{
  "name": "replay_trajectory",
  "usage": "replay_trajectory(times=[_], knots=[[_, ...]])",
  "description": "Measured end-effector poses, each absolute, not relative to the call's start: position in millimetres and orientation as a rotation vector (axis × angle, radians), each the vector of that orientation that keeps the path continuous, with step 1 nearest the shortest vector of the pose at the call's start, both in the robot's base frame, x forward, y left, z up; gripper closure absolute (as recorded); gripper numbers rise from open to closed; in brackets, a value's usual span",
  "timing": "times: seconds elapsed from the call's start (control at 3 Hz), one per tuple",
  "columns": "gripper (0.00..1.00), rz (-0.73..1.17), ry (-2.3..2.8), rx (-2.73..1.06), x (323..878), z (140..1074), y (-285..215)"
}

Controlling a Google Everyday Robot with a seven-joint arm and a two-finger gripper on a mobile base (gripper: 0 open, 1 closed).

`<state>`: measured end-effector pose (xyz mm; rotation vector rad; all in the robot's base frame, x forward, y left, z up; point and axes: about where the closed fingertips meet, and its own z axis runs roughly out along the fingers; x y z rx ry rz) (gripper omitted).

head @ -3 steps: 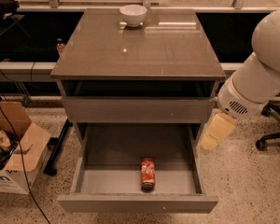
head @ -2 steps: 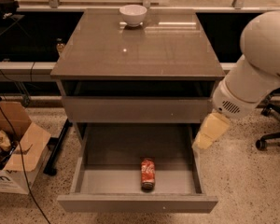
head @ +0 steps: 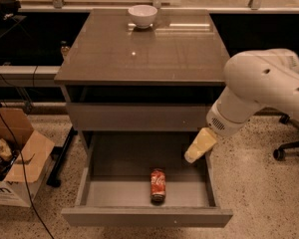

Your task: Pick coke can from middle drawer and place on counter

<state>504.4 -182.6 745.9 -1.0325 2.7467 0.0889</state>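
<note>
The coke can [head: 158,184] lies on its side on the floor of the open middle drawer [head: 104,193], near the front and a little right of centre. The counter [head: 139,49] is the glossy top of the cabinet above it. My white arm comes in from the right. My gripper [head: 199,146], with cream-coloured fingers, hangs over the drawer's right side, above and to the right of the can and apart from it.
A white bowl [head: 142,15] stands at the back of the counter. An open cardboard box [head: 12,158] with cables sits on the floor at the left. An office chair base [head: 289,146] is at the right. The upper drawer [head: 134,116] is closed.
My arm has swung left and down. The gripper has moved from beside the drawer's right wall to over its right side, closer to the can. The can has not moved.
</note>
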Motion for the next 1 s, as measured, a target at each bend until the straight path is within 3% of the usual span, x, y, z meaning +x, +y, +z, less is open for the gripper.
replay_trajectory(times=[1.0], knots=[[0.0,0.353,2.823,-0.643,534.3,620.1,-165.0]])
